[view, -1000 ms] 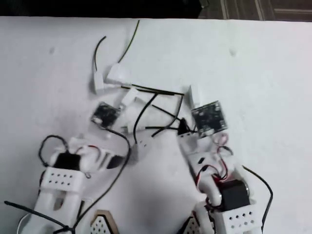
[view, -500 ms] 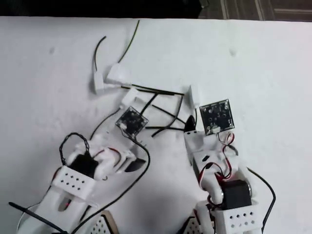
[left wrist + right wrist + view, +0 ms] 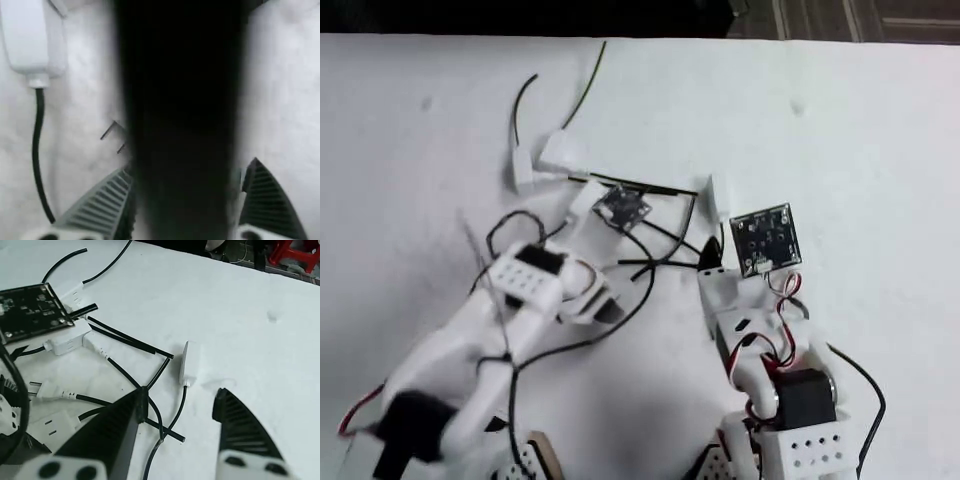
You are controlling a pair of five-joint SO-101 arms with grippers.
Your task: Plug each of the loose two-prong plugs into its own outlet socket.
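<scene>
We judged the small white two-prong plug (image 3: 57, 391) light and rigid, best pinched across its body; left gripper (image 3: 190, 167) and right gripper (image 3: 181, 390) gaped apart.

White socket block, black-corded, standing on its edge just right of frame centre. Two white corded pieces (image 3: 560, 153), side by side, upper left of centre. Plug, both prongs bare, near slotted socket (image 3: 49, 426).

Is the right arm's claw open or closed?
Open: the right gripper has its jaws spread apart, gripping nothing, with table showing between them.
</scene>
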